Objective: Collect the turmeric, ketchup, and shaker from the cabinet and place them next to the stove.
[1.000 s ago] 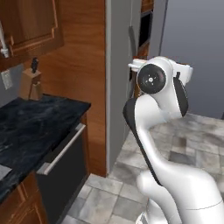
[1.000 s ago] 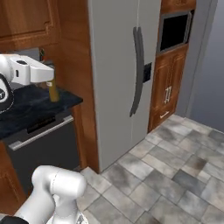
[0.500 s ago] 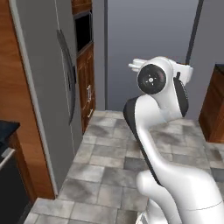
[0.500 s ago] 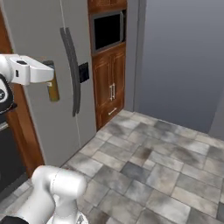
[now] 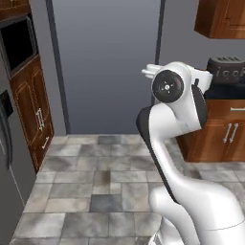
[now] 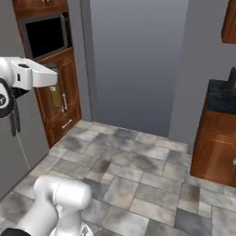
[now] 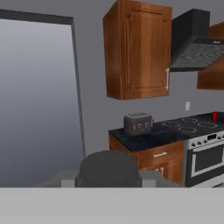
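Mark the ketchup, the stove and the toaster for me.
ketchup (image 7: 214, 116), hand view, middle of the red bottle.
stove (image 7: 188, 126), hand view, black cooktop between the burner rings.
toaster (image 7: 138, 123), hand view, its front face.

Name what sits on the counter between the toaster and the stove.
Nothing: in the hand view, bare dark counter runs from the toaster to the stove.

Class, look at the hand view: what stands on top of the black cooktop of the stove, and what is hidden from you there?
On the stove cooktop, white burner rings and a small red ketchup bottle near its far right show. Beyond the frame's right edge nothing can be seen. The toaster stands on the counter beside it.
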